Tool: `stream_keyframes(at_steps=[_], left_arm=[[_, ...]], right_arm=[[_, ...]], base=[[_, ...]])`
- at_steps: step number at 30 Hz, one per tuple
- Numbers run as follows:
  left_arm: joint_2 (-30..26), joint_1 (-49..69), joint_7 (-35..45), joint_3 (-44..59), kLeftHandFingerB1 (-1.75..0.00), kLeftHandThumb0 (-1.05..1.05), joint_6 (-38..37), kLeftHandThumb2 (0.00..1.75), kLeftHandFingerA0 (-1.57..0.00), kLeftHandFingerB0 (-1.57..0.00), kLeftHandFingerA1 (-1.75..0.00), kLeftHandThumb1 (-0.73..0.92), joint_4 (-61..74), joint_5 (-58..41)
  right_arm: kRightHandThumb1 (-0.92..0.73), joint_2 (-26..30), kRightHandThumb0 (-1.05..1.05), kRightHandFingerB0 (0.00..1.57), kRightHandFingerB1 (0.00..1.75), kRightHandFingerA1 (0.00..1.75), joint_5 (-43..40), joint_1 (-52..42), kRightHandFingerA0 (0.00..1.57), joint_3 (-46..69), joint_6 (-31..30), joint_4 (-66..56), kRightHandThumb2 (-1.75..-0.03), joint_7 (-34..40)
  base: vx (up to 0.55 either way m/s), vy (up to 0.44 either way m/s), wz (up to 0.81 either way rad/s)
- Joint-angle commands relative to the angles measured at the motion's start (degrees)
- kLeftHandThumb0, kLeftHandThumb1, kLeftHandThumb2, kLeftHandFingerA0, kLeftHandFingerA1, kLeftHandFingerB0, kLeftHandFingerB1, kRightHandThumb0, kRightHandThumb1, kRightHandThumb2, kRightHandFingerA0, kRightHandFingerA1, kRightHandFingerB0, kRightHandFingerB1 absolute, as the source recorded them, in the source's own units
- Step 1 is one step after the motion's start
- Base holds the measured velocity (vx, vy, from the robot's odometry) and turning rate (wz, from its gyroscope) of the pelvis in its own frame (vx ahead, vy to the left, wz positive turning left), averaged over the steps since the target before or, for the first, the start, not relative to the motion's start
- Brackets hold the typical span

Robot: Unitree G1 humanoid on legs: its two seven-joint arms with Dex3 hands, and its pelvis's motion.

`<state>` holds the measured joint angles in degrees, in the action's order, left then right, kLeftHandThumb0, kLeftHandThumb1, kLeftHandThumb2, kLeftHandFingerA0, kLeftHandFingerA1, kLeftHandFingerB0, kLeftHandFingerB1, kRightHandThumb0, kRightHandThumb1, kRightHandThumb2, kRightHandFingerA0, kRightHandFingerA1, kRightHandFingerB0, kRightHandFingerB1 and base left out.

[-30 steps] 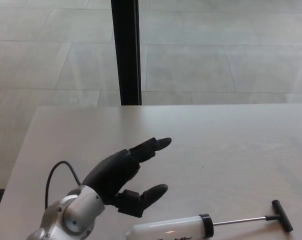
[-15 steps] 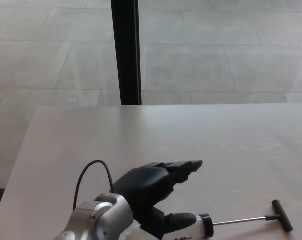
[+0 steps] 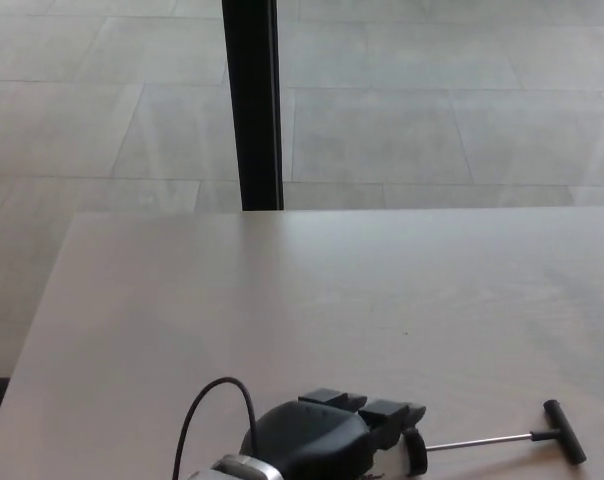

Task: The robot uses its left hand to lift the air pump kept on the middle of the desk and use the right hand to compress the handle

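We are at the grasp: our left hand (image 3: 327, 440) covers the air pump (image 3: 414, 452) at the worktop's (image 3: 282, 300) six o'clock edge, its closure hidden. Next, lift.

floor (image 3: 432, 90): pale tiles | black post (image 3: 252, 100) | desk (image 3: 182, 290): light

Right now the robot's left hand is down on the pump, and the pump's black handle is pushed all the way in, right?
Not quite. The left hand is down on the air pump, but the handle is pulled out, with the thin rod showing between it and the body. The head view shows this.
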<state>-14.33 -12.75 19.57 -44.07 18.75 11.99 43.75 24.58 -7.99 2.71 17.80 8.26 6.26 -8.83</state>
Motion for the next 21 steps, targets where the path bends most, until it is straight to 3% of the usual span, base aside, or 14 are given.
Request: stream_keyframes(at_steps=[1, 2, 3, 4, 5, 6, 7, 8, 9, 10, 11, 14, 15, 21], left_arm=[[-3.99, 8.44, 3.19, -2.24, -0.33, -0.91, 12.08, 0.66, 0.0, -0.13, -0.35, 0.85, 5.93, 22.31], [-3.98, 9.17, 1.49, -2.4, -0.33, -0.91, 11.98, 0.66, 0.0, -0.13, -0.35, 0.85, 5.48, 23.68], [-4.29, 9.81, -0.87, -2.74, -0.37, -0.89, 11.87, 0.66, -0.01, -0.19, -0.48, 0.85, 4.49, 25.99], [-4.15, 10.03, -1.16, -2.66, -0.49, -0.87, 11.94, 1.05, -0.04, -0.13, -0.49, 0.65, 4.39, 26.3], [-3.95, 10.34, -1.62, -2.54, -0.49, -0.87, 12.05, 1.05, -0.04, -0.13, -0.49, 0.65, 4.22, 26.74], [-3.07, 10.5, -3.99, -2.38, -0.51, -0.83, 12.68, 1.0, -0.13, -0.25, -0.58, 0.63, 2.94, 27.59], [-2.46, 10.67, -6.95, -2.19, -0.51, -0.83, 12.82, 1.0, -0.13, -0.25, -0.58, 0.63, 1.7, 27.74], [-2.15, 10.74, -8.53, -1.84, -0.52, -0.81, 12.79, 1.01, -0.14, -0.28, -0.58, 0.63, 1.16, 27.79], [-1.67, 10.89, -9.6, -1.37, -0.42, -0.79, 13.05, 0.64, -0.16, -0.37, -0.57, 0.8, 0.78, 27.67], [-1.17, 10.98, -10.02, -1.01, -0.54, -0.78, 13.31, 0.99, -0.14, -0.31, -0.58, 0.62, 0.42, 27.49], [-0.66, 10.92, -10.88, -0.73, -0.43, -0.75, 13.56, 0.64, -0.18, -0.4, -0.59, 0.79, -0.14, 27.6], [1.79, 11.48, -15.99, 0.68, -0.45, -0.71, 14.3, 0.63, -0.23, -0.47, -0.65, 0.77, -2.11, 26.83], [2.74, 11.75, -16.55, 0.9, -0.45, -0.7, 14.51, 0.63, -0.22, -0.48, -0.67, 0.77, -2.56, 26.6], [5.27, 12.9, -19.42, -0.32, -0.45, -0.66, 15.34, 0.63, -0.23, -0.55, -0.67, 0.77, -6.68, 29.34]], right_arm=[[-0.84, -0.86, -0.77, 0.39, 0.34, 0.45, 0.73, 0.96, 0.35, 0.19, -2.29, -1.88, -0.66, 1.72], [-0.84, -1.01, -0.77, 0.39, 0.34, 0.45, 0.46, 0.97, 0.35, 0.24, -2.1, -1.78, -0.66, 1.58], [-0.84, -1.33, -0.76, 0.39, 0.34, 0.45, -0.01, 0.95, 0.36, 0.17, -2.82, -2.52, -0.66, 1.58], [-0.83, -1.38, -0.75, 0.4, 0.35, 0.45, 0.0, 0.97, 0.35, 0.19, -2.77, -2.58, -0.65, 1.66], [-0.83, -1.47, -0.75, 0.4, 0.35, 0.45, 0.01, 1.01, 0.35, 0.2, -2.7, -2.68, -0.65, 1.77], [-0.71, -1.3, -0.84, 0.36, 0.49, 0.53, 0.7, 1.11, 0.3, 0.18, -2.48, -2.68, -1.09, 2.22], [-0.71, -1.18, -0.84, 0.36, 0.49, 0.53, 1.12, 1.16, 0.3, 0.16, -2.64, -2.68, -1.09, 2.52], [-0.7, -1.37, -0.84, 0.37, 0.5, 0.53, 0.9, 1.25, 0.3, 0.19, -3.23, -3.14, -1.09, 2.7], [-0.7, -1.47, -0.83, 0.37, 0.5, 0.54, 0.94, 1.34, 0.31, 0.22, -3.01, -3.05, -1.08, 2.82], [-0.81, -1.78, -0.78, 0.44, 0.36, 0.45, 0.68, 1.49, 0.38, 0.36, -2.49, -2.71, -0.65, 2.91], [-0.69, -1.99, -0.78, 0.39, 0.51, 0.55, 0.98, 1.55, 0.32, 0.4, -2.02, -2.59, -1.07, 3.34], [-0.65, -3.01, -0.74, 0.41, 0.53, 0.53, 1.29, 1.51, 0.29, 0.37, -1.88, -3.63, -1.06, 4.55], [-0.79, -3.42, -0.76, 0.46, 0.36, 0.45, 1.16, 1.5, 0.39, 0.44, -2.57, -4.29, -0.64, 4.84], [-0.77, -4.72, -0.69, 0.48, 0.36, 0.45, 2.01, 0.93, 0.4, 0.85, -3.03, -5.94, -0.64, 5.83]], base=[[0.0, 0.0, 0.0], [0.0, 0.0, 0.0], [0.0, 0.0, 0.0], [0.0, 0.0, 0.0], [0.0, 0.0, 0.0], [0.0, 0.0, 0.0], [0.0, 0.0, 0.0], [0.0, 0.0, 0.0], [0.0, 0.0, 0.0], [0.0, 0.0, 0.0], [0.0, 0.0, 0.0], [0.0, 0.0, 0.0], [0.0, 0.0, 0.0], [0.0, 0.0, 0.0]])
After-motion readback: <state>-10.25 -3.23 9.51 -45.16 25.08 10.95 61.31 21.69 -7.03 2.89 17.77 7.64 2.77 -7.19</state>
